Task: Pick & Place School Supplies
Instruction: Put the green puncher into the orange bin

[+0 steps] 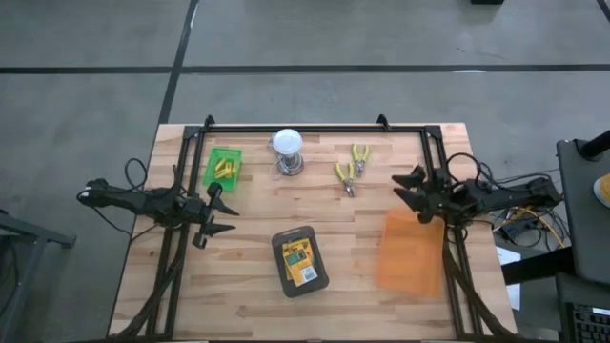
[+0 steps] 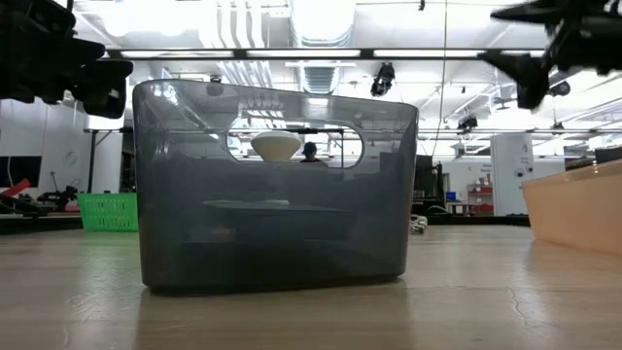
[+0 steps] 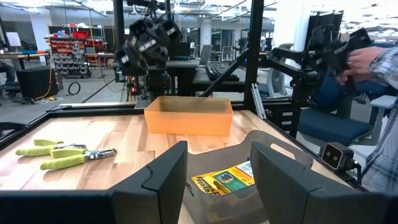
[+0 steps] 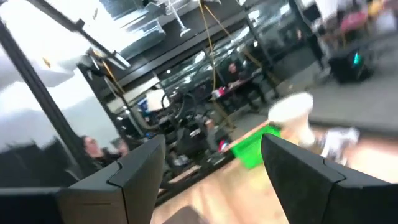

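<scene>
Ahead of the left pincer [image 1: 221,218], empty and parted above the desk [image 1: 191,295], a crayon box [image 1: 299,260] lies in the grey bin [image 1: 298,234]; right pincer [image 1: 412,193] parted, moving; approach step, next probably a reach to it.

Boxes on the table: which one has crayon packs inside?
The dark grey box at the front middle holds crayon packs. The orange box looks empty, and the small green basket has yellow sticks.
</scene>
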